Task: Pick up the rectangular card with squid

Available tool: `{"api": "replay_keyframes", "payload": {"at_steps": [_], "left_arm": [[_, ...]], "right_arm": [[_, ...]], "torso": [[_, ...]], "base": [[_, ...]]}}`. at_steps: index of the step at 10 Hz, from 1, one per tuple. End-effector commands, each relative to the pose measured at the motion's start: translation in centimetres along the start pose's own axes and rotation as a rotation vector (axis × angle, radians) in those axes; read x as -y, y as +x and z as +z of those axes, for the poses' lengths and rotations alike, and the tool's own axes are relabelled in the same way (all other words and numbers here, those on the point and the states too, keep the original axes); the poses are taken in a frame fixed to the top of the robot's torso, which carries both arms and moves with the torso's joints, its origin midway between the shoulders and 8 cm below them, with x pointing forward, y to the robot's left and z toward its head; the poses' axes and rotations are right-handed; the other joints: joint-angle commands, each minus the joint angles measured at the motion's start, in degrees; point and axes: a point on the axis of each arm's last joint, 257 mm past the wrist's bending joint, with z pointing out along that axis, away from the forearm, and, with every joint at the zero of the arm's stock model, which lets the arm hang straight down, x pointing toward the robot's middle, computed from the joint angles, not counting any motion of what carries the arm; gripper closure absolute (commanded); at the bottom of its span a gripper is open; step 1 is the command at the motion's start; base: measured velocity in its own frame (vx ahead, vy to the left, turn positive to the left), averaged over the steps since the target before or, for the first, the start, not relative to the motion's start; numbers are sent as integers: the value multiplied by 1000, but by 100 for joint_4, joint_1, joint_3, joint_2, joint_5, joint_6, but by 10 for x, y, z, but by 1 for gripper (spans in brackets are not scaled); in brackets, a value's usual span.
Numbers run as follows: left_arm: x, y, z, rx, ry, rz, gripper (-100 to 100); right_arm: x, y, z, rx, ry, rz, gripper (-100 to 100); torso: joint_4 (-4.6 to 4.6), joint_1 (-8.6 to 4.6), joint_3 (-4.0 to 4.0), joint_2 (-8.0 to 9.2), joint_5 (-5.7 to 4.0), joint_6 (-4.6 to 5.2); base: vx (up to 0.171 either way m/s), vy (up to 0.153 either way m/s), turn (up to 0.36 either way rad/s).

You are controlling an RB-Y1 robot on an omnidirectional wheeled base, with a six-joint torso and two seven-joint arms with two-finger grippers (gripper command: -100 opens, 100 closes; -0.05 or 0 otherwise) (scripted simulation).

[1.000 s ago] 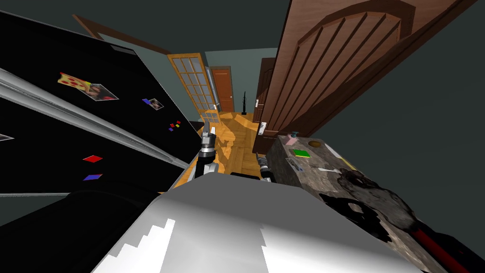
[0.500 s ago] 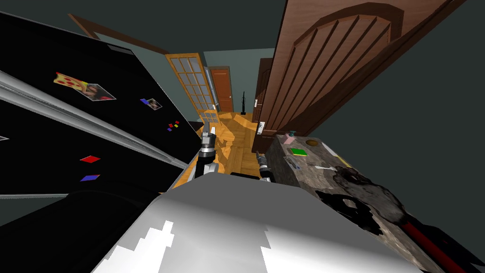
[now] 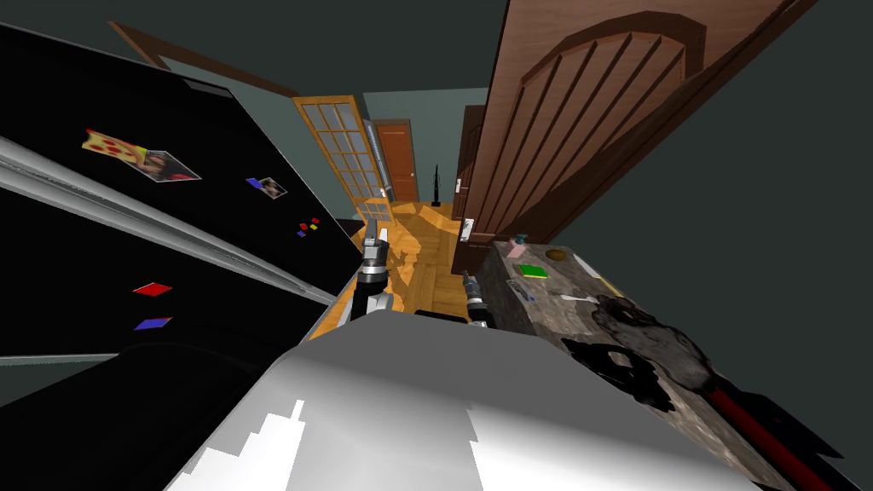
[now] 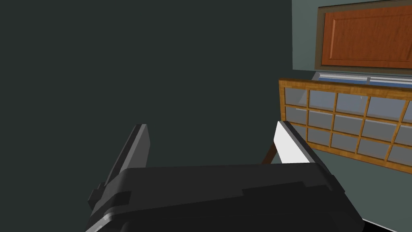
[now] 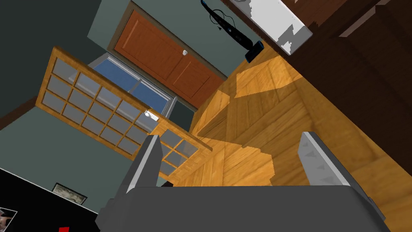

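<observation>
Head view shows a rectangular card (image 3: 169,165) with a pink and red picture, too small to read, high on the black fridge front (image 3: 222,205) at far left. It touches a pizza-slice magnet (image 3: 111,145). A smaller card (image 3: 271,187) sits to its right, well apart, and a red diamond magnet (image 3: 153,290) and a blue diamond magnet (image 3: 153,324) lie lower in the view. Both grippers are well apart from the cards, over the wood floor (image 3: 426,247). The left gripper (image 3: 376,228) is beside the fridge's edge, and the right gripper (image 3: 465,276) is beside the mottled counter (image 3: 563,320) on the right. Each has its fingers spread wide, holding nothing.
</observation>
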Motion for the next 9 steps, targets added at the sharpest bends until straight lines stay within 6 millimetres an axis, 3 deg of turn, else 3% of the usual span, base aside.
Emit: {"api": "replay_keyframes", "payload": {"at_steps": [1, 9], "left_arm": [[0, 0, 0, 0, 0, 0, 0], [0, 0, 0, 0, 0, 0, 0]], "right_arm": [[0, 7, -4, -20, -5, 77, -100], [-43, 42, -38, -106, -120, 380, -100]], "torso": [[0, 0, 0, 0, 0, 0], [-3, 5, -7, -12, 1, -1]], "base": [[4, -32, -50], [23, -22, -62]]}}
